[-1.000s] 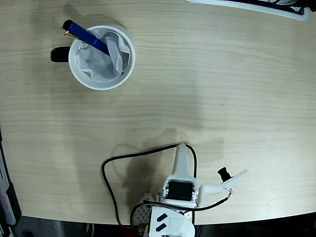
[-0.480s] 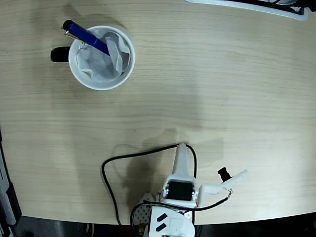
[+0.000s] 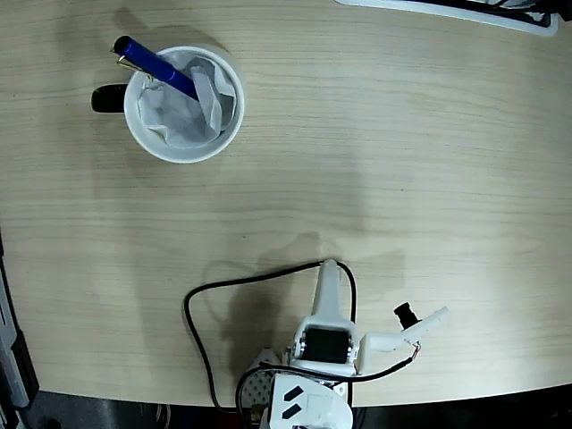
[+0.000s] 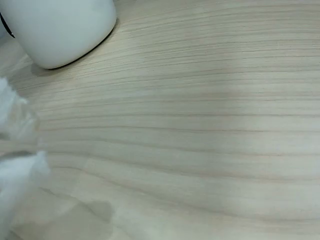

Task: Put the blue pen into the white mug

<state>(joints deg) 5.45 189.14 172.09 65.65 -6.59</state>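
The white mug (image 3: 179, 152) stands at the upper left of the fixed view, its black handle (image 3: 109, 98) pointing left and crumpled white paper inside. The blue pen (image 3: 156, 64) leans in the mug, its capped end sticking out over the upper left rim. My gripper (image 3: 331, 268) is far from both, folded back over the arm's base at the bottom middle; it tapers to one narrow point and holds nothing. In the wrist view the mug's wall (image 4: 60, 30) fills the upper left corner, and blurred white fingers (image 4: 15, 175) show at the left edge.
A black cable (image 3: 192, 313) loops on the table left of the arm. A white flat object (image 3: 465, 13) lies along the top right edge. A dark frame (image 3: 9, 357) runs down the lower left edge. The table's front edge curves just below the arm's base.
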